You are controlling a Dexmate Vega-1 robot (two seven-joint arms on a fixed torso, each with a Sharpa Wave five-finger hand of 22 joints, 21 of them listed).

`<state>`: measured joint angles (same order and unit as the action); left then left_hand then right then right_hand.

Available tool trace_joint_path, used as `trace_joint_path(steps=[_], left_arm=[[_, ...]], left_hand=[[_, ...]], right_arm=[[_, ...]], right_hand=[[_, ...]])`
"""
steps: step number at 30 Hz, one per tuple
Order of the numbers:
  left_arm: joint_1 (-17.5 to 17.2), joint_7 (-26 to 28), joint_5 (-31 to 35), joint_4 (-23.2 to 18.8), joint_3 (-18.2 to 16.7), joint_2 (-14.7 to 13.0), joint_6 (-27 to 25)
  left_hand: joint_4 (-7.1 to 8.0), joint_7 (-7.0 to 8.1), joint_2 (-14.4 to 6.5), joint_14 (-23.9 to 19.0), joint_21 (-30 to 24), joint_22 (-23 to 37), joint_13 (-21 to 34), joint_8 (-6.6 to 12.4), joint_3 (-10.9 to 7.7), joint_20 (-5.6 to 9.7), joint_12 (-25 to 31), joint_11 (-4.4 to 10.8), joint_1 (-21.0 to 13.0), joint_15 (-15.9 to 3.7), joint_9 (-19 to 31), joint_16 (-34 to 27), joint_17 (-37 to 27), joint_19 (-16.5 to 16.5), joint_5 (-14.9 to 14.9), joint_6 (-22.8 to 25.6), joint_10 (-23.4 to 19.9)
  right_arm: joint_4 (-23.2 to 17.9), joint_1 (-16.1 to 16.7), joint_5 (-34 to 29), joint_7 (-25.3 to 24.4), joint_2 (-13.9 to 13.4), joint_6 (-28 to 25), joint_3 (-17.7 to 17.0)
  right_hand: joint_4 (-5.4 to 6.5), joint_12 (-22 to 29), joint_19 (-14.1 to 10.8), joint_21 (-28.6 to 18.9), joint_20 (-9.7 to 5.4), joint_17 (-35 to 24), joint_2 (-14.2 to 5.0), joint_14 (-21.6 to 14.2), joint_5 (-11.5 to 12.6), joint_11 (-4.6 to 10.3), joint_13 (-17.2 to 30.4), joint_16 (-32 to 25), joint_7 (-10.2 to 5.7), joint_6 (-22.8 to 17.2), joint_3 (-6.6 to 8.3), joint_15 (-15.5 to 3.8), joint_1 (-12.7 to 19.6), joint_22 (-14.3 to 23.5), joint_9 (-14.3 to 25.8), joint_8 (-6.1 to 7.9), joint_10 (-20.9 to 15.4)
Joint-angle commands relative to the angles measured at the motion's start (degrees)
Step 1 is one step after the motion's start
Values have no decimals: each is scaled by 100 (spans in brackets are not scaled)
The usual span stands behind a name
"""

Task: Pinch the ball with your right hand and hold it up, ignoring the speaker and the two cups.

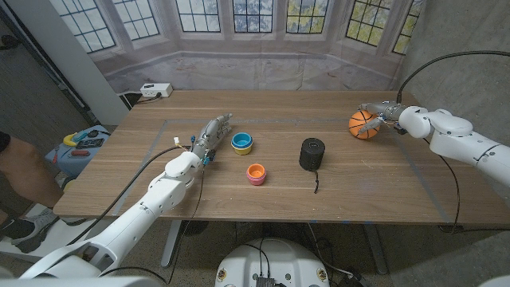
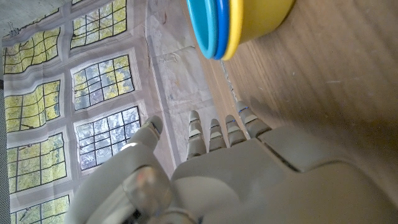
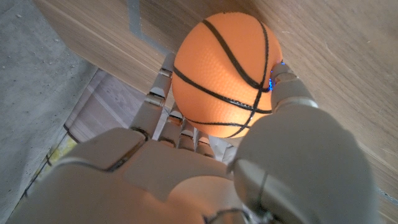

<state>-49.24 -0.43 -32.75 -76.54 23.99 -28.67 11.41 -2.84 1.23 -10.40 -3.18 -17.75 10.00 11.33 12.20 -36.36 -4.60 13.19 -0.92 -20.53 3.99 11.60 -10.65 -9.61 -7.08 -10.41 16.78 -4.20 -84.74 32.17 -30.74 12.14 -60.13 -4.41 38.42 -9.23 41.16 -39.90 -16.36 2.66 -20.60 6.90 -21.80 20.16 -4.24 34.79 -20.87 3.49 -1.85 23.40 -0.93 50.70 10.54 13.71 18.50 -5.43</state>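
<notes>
The orange ball [image 1: 363, 125] with black seams, a small basketball, is at the table's far right. My right hand [image 1: 384, 111] comes over it from the right. In the right wrist view the ball [image 3: 222, 73] sits pinched between my thumb [image 3: 287, 93] and my fingers [image 3: 160, 99], close to the wood; I cannot tell whether it is off the table. My left hand [image 1: 211, 135] stays left of centre with fingers [image 2: 214, 134] stretched out and apart, holding nothing, next to the blue-and-yellow cup [image 1: 241, 143].
A black speaker [image 1: 311, 154] with a short cord stands mid-table. A pink cup with an orange inside [image 1: 256, 173] sits in front of the blue-and-yellow cup [image 2: 239, 25]. A white power strip [image 1: 155, 90] lies at the back left corner. A person [image 1: 16, 171] is at the left edge.
</notes>
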Motion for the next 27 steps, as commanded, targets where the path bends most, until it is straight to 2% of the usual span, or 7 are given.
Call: trace_joint_path(steps=[1, 18, 27], left_arm=[[-34, 41, 7, -28, 4, 12, -15], [23, -19, 10, 58, 49, 62, -6], [12, 2, 24, 22, 43, 45, -7]], left_hand=[[4, 30, 52, -53, 29, 24, 14, -3, -55, -21, 12, 6, 17, 23, 19, 16, -17, -39, -28, 47, -50], [-6, 26, 50, -53, 57, 25, 16, -17, -59, -15, 8, 11, 19, 22, 22, 21, -16, -45, -26, 50, -63], [-6, 28, 49, -51, 70, 26, 16, -22, -58, -25, 2, 6, 24, 21, 23, 22, -18, -46, -24, 55, -59]], right_arm=[[-41, 69, 41, -115, -17, -2, -66], [-252, 250, 247, -203, -154, -37, -259], [-260, 272, 312, -323, -116, -25, -319]], right_hand=[[-18, 68, -73, -45, -2, -30, 0, -161, 42, 13, 45, -51, 19, -106, 35, -84, 86, 29, 22, 45, -66], [20, 183, -77, -30, -18, -72, -3, -179, 64, 47, 121, -14, -14, -275, 27, -97, 93, 28, 27, 78, -142], [23, 299, -126, -34, -67, -109, 6, -293, 83, 90, 182, -14, -57, -530, 26, -192, 132, 28, 33, 152, -261]])
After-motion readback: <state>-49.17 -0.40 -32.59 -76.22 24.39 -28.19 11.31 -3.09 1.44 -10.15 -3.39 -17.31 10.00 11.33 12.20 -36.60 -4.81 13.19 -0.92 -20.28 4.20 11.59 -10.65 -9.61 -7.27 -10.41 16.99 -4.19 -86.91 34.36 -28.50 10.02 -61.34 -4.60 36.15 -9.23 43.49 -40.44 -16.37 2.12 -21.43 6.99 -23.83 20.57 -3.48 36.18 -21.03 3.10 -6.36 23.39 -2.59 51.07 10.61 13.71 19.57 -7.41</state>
